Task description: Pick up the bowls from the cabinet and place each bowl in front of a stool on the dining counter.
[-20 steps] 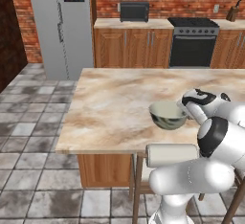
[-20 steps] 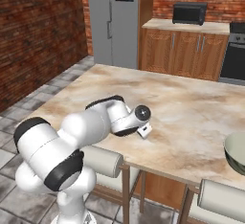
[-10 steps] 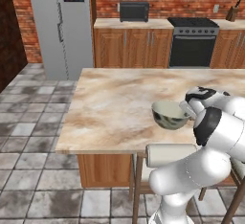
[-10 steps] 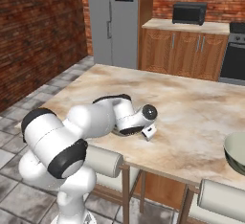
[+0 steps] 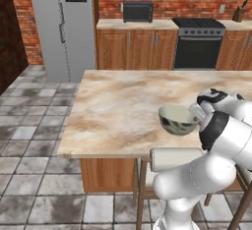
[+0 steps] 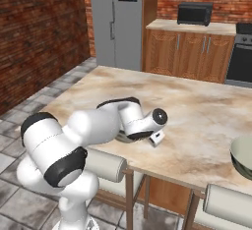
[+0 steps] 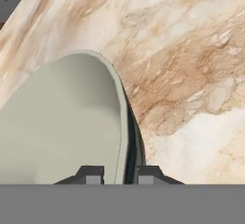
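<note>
Cream-green bowl [image 7: 62, 122] rim between claw [image 7: 116, 174] fingertips, second bowl [image 6: 242, 156] rightward

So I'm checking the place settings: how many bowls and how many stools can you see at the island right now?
Bowls: 2, one by the gripper, another farther along the island.
Stools: 2.
Total: 4.

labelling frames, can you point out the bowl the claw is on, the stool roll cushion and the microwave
bowl [image 5: 177, 120], left base view, patterned outer wall
stool roll cushion [image 5: 174, 159], left base view, middle of the cream roll
microwave [image 6: 195, 14], right base view, its dark front
</note>
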{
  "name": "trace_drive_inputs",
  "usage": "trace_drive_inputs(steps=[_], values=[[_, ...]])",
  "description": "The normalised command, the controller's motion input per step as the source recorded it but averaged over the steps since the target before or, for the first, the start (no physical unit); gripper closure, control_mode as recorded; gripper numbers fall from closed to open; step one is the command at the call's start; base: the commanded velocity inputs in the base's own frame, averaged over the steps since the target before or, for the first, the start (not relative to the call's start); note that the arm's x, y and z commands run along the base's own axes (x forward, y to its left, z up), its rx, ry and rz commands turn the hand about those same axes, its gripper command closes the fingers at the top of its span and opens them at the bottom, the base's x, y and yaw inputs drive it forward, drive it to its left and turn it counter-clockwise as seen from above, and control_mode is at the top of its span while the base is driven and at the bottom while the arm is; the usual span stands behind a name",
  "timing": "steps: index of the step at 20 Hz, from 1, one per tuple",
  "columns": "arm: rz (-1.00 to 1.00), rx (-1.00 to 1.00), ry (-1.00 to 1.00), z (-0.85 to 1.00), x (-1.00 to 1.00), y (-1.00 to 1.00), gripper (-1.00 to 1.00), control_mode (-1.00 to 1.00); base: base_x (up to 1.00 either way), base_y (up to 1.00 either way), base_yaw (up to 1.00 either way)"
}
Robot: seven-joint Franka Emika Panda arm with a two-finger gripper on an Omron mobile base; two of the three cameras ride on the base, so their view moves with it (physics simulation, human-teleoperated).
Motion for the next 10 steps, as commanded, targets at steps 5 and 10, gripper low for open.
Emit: trace_drive_inputs(steps=[5,10], values=[[0.00,-0.02,0.00,0.00,-0.33,0.05,1.00,-1.00,0.00,0.00,0.00],[0.00,-0.04,0.00,0.03,0.00,0.20,-1.00,-1.00,0.00,0.00,0.00]])
